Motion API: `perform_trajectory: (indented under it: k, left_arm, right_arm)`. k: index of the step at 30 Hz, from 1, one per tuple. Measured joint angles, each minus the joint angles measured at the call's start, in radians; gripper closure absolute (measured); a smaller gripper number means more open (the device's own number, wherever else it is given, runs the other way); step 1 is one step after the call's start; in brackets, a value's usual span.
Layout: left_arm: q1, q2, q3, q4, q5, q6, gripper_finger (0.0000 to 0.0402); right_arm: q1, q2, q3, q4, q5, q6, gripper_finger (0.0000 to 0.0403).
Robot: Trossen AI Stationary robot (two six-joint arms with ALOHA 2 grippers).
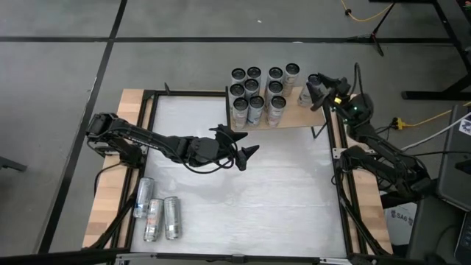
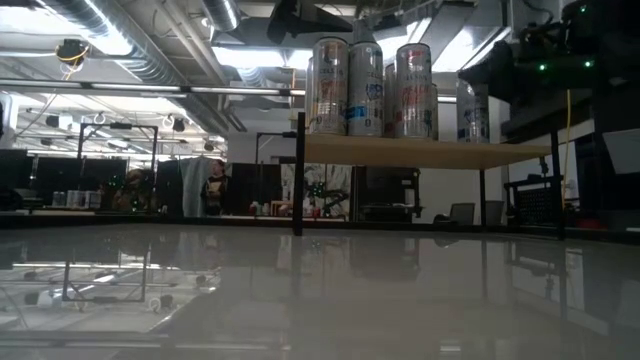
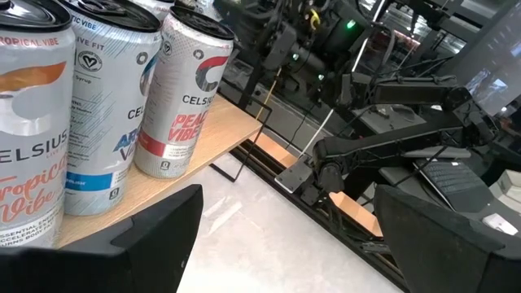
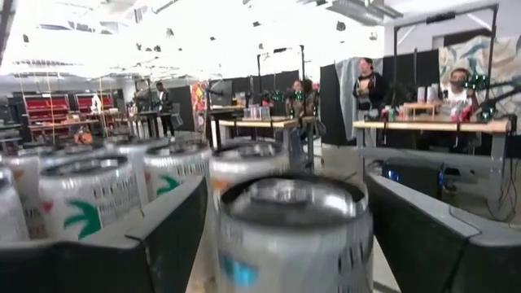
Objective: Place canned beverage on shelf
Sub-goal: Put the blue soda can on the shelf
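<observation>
The shelf (image 1: 298, 116), a pale board on black posts, stands at the table's far side and bears several upright cans (image 1: 257, 92). One more can (image 1: 305, 94) stands on its right end. My right gripper (image 1: 315, 87) is open at that can. In the right wrist view the fingers stand on either side of the can's top (image 4: 293, 195). In the low view the can (image 2: 473, 110) rests by its base on the board (image 2: 420, 152). My left gripper (image 1: 241, 143) hangs open over the table's middle, just in front of the shelf, with nothing between its fingers (image 3: 163, 236).
Three more cans (image 1: 158, 215) lie on their sides on the white tabletop at the near left. Wooden strips (image 1: 110, 199) run along the table's left and right edges. People sit and stand at benches (image 4: 423, 122) in the room beyond the table.
</observation>
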Motion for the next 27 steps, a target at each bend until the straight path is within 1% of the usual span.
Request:
perform_trajectory:
  k: [12,14,17,23,27]
  left_arm:
    - [0.0,0.0,0.0,0.0,0.0,0.0,0.0046]
    - [0.0,0.0,0.0,0.0,0.0,0.0,0.0046]
    - [0.0,0.0,0.0,0.0,0.0,0.0,0.0046]
    - [0.0,0.0,0.0,0.0,0.0,0.0,0.0046]
    - [0.0,0.0,0.0,0.0,0.0,-0.001,0.0046]
  right_arm:
    - [0.0,0.0,0.13,-0.002,0.0,0.001,0.0086]
    - [0.0,0.0,0.157,-0.002,-0.021,0.003,0.0086]
    - [0.0,-0.005,0.198,-0.003,-0.127,0.049,0.0086]
    - [0.0,-0.046,0.267,-0.001,-0.462,0.204,0.0086]
    - [0.0,-0.083,0.275,-0.004,-0.64,0.288,0.0086]
